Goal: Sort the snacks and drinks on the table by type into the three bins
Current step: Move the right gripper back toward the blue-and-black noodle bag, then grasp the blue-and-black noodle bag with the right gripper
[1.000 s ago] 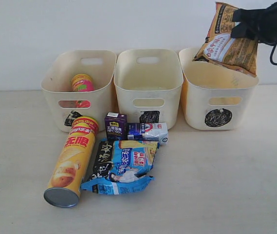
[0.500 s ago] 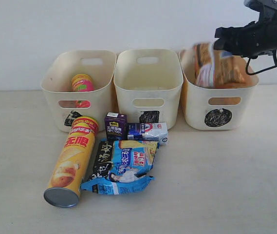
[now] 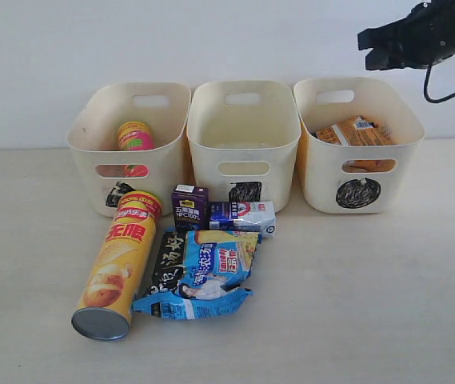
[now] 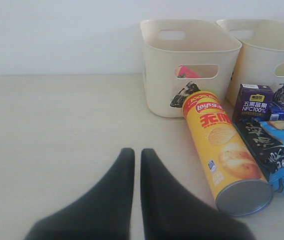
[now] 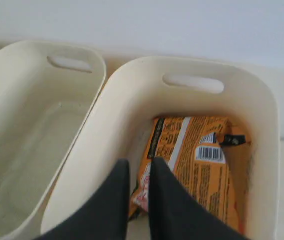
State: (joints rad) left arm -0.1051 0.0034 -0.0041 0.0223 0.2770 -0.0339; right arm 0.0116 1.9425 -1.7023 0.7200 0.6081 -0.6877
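Three smooth cream plastic bins with rounded corners and slot handles stand in a row at the far side of the pale table (image 3: 371,320). The left bin (image 3: 83,148) holds an upright pink tube (image 3: 135,136). The middle bin (image 3: 211,172) has only bare walls showing. In the right bin (image 3: 323,180), marked with a black scribbled circle (image 3: 359,193), a crinkly orange bag (image 3: 355,131) lies slumped against the far wall.

Near the bins, a yellow tube (image 3: 119,268) lies on its side, its grey metal base toward the near edge. To its right a small purple carton (image 3: 189,206) stands upright, with a blue-and-white carton (image 3: 243,216) lying flat beside it. A glossy black bag (image 3: 169,260) lies partly under a wrinkled blue bag (image 3: 211,268).

The right gripper (image 3: 369,48) hangs above the right bin, its dark tapered fingers (image 5: 164,200) pressed nearly together and holding nothing. The left gripper (image 4: 133,152) hovers over bare table left of the yellow tube, fingers pressed together, empty.
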